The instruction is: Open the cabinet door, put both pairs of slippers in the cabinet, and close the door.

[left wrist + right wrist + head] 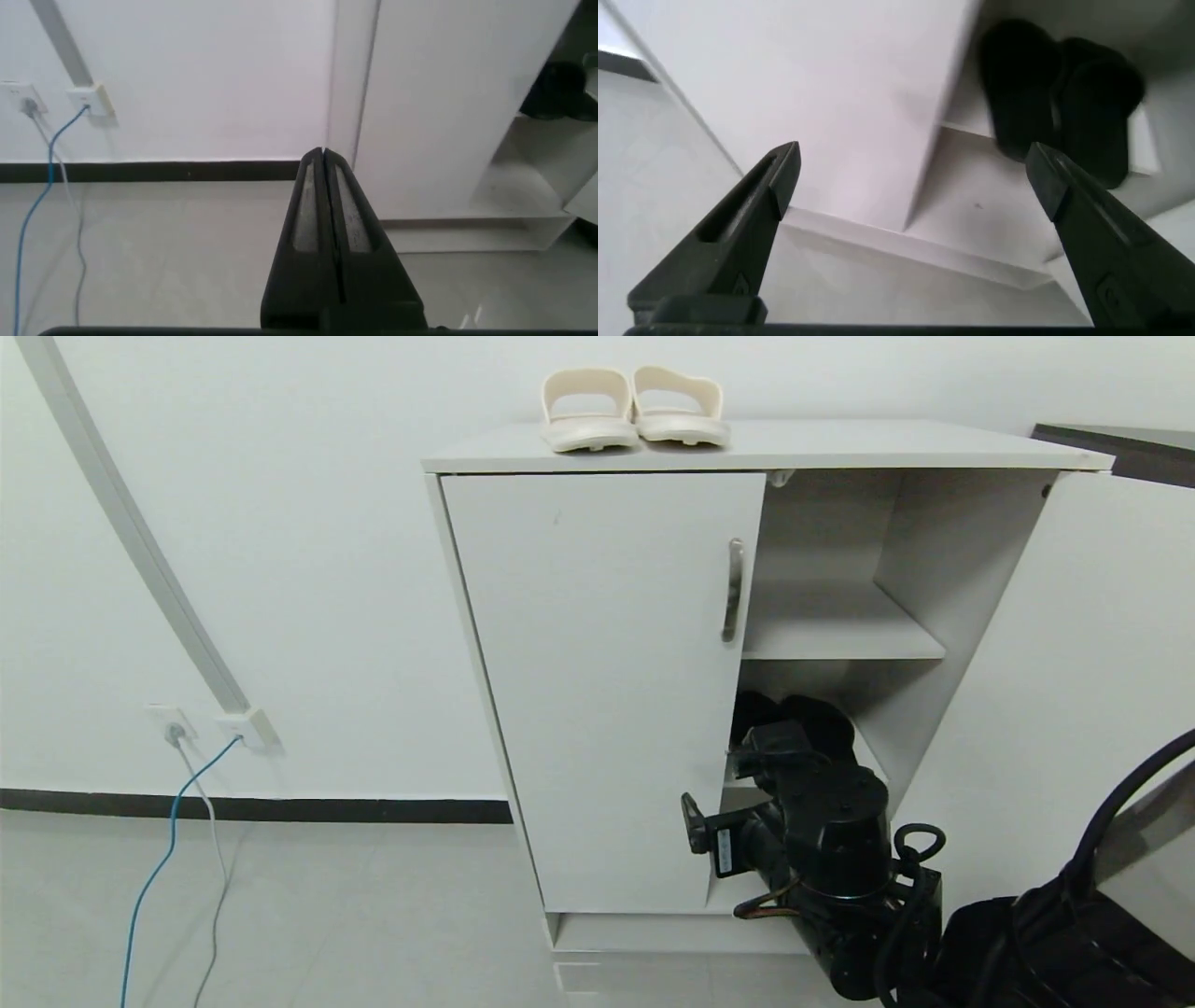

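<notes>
Cream slippers top the cabinet, black slippers lie inside.

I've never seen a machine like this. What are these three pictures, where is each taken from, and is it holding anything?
This is a two-armed robot on wheels. The wide picture comes from a camera on its head, looking at a white cabinet whose right door stands open. A pair of cream slippers sits on the cabinet's top. A pair of black slippers lies on the lower shelf inside. The other two pictures come from cameras on the wrists, each looking along its own end effector, the pincer that grasps. The left end effector is shut with nothing in it, low beside the cabinet. The right end effector is open and empty, facing the black slippers.
</notes>
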